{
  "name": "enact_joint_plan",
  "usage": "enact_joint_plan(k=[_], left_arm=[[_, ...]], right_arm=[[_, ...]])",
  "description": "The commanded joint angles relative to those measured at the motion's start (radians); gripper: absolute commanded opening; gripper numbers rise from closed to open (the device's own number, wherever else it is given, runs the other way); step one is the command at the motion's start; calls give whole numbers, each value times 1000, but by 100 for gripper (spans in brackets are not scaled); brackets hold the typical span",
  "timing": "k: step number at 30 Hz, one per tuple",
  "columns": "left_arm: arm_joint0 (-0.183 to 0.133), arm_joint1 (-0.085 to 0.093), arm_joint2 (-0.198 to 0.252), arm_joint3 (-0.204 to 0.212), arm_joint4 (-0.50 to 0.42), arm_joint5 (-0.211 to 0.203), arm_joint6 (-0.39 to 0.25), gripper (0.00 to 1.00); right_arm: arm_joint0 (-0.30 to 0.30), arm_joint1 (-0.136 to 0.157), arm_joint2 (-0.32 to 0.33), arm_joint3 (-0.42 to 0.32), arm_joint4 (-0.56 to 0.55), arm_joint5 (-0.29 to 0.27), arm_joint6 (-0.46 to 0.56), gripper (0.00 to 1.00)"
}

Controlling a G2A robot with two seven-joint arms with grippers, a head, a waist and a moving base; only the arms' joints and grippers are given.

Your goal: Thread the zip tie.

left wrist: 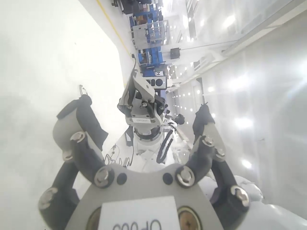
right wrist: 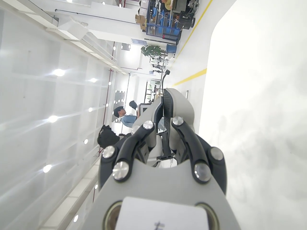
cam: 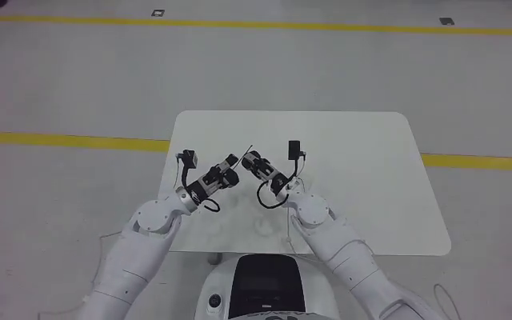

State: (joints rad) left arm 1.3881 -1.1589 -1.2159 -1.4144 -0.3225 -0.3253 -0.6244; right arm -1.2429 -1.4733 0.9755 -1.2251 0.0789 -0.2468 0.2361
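Starting with the table [cam: 360,176]: white, rounded corners, lying below the right gripper [cam: 247,159], which hangs over it.

Left gripper [cam: 234,169] sits just beside the right gripper, nearly tip to tip, the two angled toward each other. Left fingers [left wrist: 80,111] are spread wide with nothing between them. The right gripper shows through that gap, farther off.

Right gripper's fingers [right wrist: 183,106] are pressed together, pinching the zip tie [right wrist: 164,80]. The tie is a thin black strip. It comes out past the right gripper's fingertips and runs on away from its wrist, slightly bowed, ending in a slightly wider tip.

In the top view the strip reads as a thin dark line slanting off from the right gripper's tip. It passes close by the left gripper's tips; cannot tell whether it touches them.

The part of the tie inside the right gripper's grip is hidden by the fingers, so how much is clamped cannot be read.

A pale piece [left wrist: 82,90] sits at one left fingertip, too small to identify.
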Motion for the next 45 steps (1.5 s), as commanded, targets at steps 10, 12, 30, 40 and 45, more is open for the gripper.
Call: enact_joint_plan(k=[10, 12, 30, 40, 45], left_arm=[[4, 0, 6, 2, 8, -4, 42, 100], [2, 0, 7, 8, 7, -7, 42, 100], [1, 0, 17, 7, 4, -15, 60, 100], [-17, -2, 30, 39, -9, -15, 57, 44], [-19, -2, 33, 45, -11, -15, 57, 33]], right_arm=[[-17, 0, -5, -25, -43, 13, -33, 0], [-20, 0, -4, -28, -52, 17, -44, 0], [-33, -2, -1, -48, -85, 46, -84, 0], [-33, -4, 4, -47, -83, 47, -74, 0], [-35, -5, 6, -48, -85, 48, -77, 0]])
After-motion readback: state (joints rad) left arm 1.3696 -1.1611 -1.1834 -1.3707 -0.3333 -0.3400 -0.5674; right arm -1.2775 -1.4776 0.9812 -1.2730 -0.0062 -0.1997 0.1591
